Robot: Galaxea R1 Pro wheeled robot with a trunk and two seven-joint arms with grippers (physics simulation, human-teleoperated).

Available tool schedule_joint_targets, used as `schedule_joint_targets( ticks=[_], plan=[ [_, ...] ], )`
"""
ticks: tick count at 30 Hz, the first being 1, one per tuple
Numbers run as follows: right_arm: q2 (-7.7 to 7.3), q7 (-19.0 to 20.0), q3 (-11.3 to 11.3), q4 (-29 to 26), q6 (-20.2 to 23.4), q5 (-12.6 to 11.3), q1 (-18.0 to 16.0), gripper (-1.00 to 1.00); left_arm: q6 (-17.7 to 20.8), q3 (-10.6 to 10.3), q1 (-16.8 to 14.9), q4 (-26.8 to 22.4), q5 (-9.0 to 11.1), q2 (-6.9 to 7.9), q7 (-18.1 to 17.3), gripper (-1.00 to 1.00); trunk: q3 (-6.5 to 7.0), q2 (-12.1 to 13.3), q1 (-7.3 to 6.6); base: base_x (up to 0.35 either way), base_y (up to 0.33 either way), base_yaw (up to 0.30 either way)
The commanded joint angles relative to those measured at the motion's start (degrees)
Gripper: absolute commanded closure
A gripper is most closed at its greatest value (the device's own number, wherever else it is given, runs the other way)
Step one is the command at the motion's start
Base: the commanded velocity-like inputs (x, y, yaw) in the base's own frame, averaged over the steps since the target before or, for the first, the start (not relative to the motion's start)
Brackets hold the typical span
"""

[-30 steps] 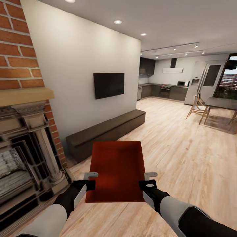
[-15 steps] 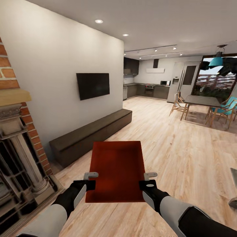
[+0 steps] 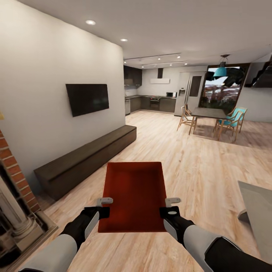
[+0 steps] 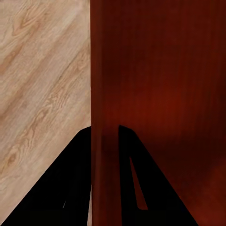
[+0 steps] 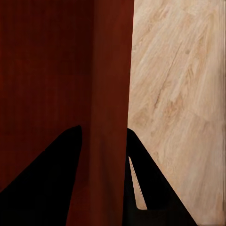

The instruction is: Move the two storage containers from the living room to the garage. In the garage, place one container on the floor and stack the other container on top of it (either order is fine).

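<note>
both grippers (image 3: 102, 206) (image 3: 169, 206) clamp container (image 3: 134, 194) walls; open plank floor (image 3: 196, 162) ahead.

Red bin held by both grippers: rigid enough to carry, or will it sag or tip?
Likely stiff: the storage container spans level between the left gripper and right gripper with no visible sag. Probably light, since thin wall pinches hold it. May tip if one side slips.

No readable text, labels, brands or nos. anywhere: container (image 3: 134, 194) walls are plain red-orange, TV (image 3: 87, 99) screen is blank black, kitchen appliances too far/small to read any markings.
</note>
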Motion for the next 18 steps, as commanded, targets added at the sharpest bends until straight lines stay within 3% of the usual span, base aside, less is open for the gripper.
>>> schedule_joint_targets(
  ticks=[1,18],
  plan=[
    [0.2,-3.49,0.03,0.25,-0.09,-1.4,-0.04,1.0,-0.41,0.41,-0.06,-1.44,-1.71,-0.33,0.75,1.0,-0.1,-0.08,0.02,0.0,0.0,-0.287],
    [0.2,-3.49,0.03,0.25,-0.09,-1.4,-0.05,1.0,-0.36,0.31,-0.03,-1.53,-1.97,-0.42,0.78,1.0,-0.1,-0.08,0.02,0.0,0.0,-0.287]
  ],
)
